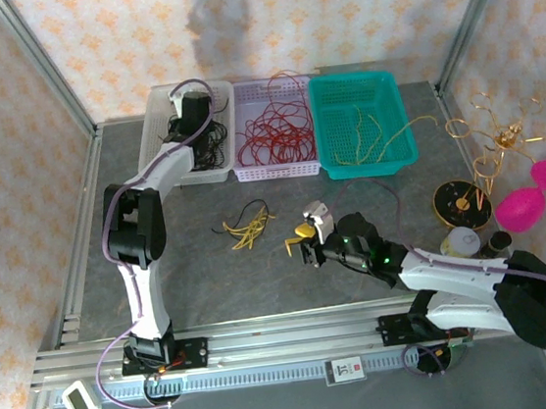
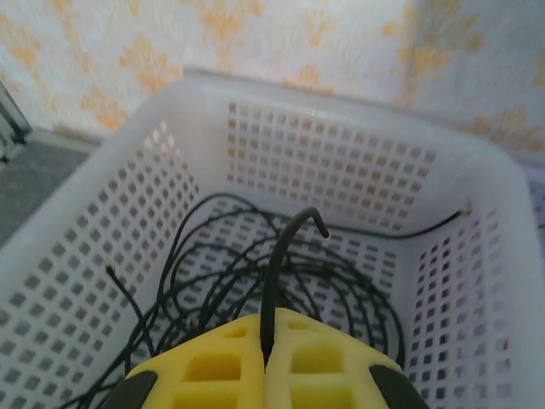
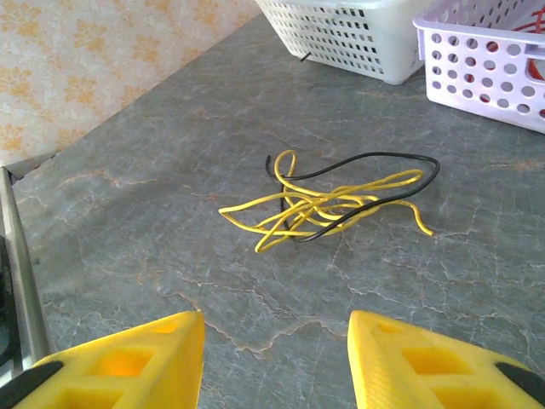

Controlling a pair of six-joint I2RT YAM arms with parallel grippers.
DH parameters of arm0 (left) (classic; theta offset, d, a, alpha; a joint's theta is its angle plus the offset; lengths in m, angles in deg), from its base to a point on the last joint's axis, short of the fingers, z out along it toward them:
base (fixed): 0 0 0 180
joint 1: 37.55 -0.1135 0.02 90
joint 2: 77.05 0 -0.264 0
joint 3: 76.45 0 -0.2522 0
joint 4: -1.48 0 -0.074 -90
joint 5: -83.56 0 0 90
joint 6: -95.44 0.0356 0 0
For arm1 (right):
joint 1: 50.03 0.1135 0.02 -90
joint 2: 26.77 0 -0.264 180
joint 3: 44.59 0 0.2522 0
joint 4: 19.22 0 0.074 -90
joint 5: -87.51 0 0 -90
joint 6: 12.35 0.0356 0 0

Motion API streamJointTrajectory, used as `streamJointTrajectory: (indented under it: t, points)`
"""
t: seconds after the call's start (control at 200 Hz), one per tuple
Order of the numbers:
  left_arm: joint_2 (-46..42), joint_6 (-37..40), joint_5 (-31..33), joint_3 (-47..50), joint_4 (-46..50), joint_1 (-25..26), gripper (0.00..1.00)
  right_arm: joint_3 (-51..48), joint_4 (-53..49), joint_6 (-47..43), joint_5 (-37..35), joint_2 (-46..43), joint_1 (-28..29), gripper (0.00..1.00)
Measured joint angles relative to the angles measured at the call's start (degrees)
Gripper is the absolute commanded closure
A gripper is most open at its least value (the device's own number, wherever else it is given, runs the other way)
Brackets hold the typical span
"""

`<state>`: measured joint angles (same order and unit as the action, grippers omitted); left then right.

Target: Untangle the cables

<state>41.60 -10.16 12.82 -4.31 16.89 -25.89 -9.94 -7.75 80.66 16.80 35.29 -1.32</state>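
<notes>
Below, grey marbled tabletop [image 1: 214, 290] (floral walls [image 1: 330, 10])

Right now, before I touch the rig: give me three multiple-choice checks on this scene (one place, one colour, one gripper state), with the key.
1. Over which place is the left gripper?
A. the bare table
B. the white basket
C. the teal basket

2. What colours are in the loose tangle on the table?
A. all red
B. red and yellow
C. yellow and black

3. How does the right gripper stand?
A. open, holding nothing
B. shut on a yellow cable
C. shut on a red cable

Key:
1 B: its wrist view looks down between the basket's perforated walls, and it is shut on a black cable.
2 C: several yellow strands with one black strand through them.
3 A: its jaws stand apart with bare table between them.
</notes>
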Motion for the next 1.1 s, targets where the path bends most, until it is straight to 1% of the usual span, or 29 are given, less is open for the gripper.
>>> streamJointTrajectory:
  t: [0.165,0.195,0.25,0.28,0.38,0.445,0.501,0.581,0.641,0.726,0.806,0.901,1.006,1.096]
  points:
    - [0.13,-2.16,-1.97,2.49,-0.11,-1.36,0.75,0.11,-0.5,0.0,-0.35,2.19,0.0,0.52]
    - [0.13,-2.4,-2.38,2.71,-0.15,-1.66,0.7,0.22,-0.5,0.0,-0.44,2.67,0.0,0.52]
    - [0.13,-2.34,-3.06,2.78,-0.04,-2.03,0.54,0.52,-0.61,0.02,-0.46,3.43,0.0,0.52]
    - [0.13,-2.32,-3.45,2.78,-0.13,-2.16,0.48,0.74,-0.61,0.02,-0.48,3.87,0.0,0.52]
    - [0.11,-2.49,-4.28,2.78,-0.15,-2.47,0.36,1.73,-0.83,0.17,-0.48,5.03,0.0,0.51]
    - [-0.04,-2.29,-4.68,2.8,-0.15,-2.45,0.31,2.56,-0.79,0.22,-0.48,5.73,0.0,0.51]
    - [-0.61,-2.43,-5.2,3.23,-0.13,-2.45,0.29,3.34,-0.79,0.28,-0.55,6.67,0.0,0.51]
    - [-3.23,-2.34,-5.99,5.07,0.02,-2.45,0.29,4.02,-0.81,0.81,-1.46,7.98,0.0,0.51]
    - [-6.16,-2.36,-6.88,7.02,0.02,-2.45,0.32,4.42,-0.85,1.38,-2.54,8.87,0.0,0.49]
    - [-12.81,-2.45,-8.83,11.96,-0.79,-2.45,0.37,5.64,-1.66,2.89,-4.81,10.21,-0.02,0.49]
    - [-20.96,-2.82,-11.15,19.02,-2.71,-2.25,0.39,8.57,-3.56,4.39,-6.88,12.2,-0.13,0.49]
    - [-30.84,-3.89,-13.14,29.0,-5.29,-0.98,0.41,12.9,-5.99,6.23,-7.54,14.53,-0.31,0.49]
    - [-39.54,-5.6,-14.4,40.46,-6.69,2.75,0.44,17.31,-8.22,8.02,-7.04,17.09,-0.39,0.49]
    - [-45.35,-10.23,-15.67,50.99,-7.17,6.43,0.47,20.0,-9.88,8.66,-5.68,18.91,-0.39,0.49]
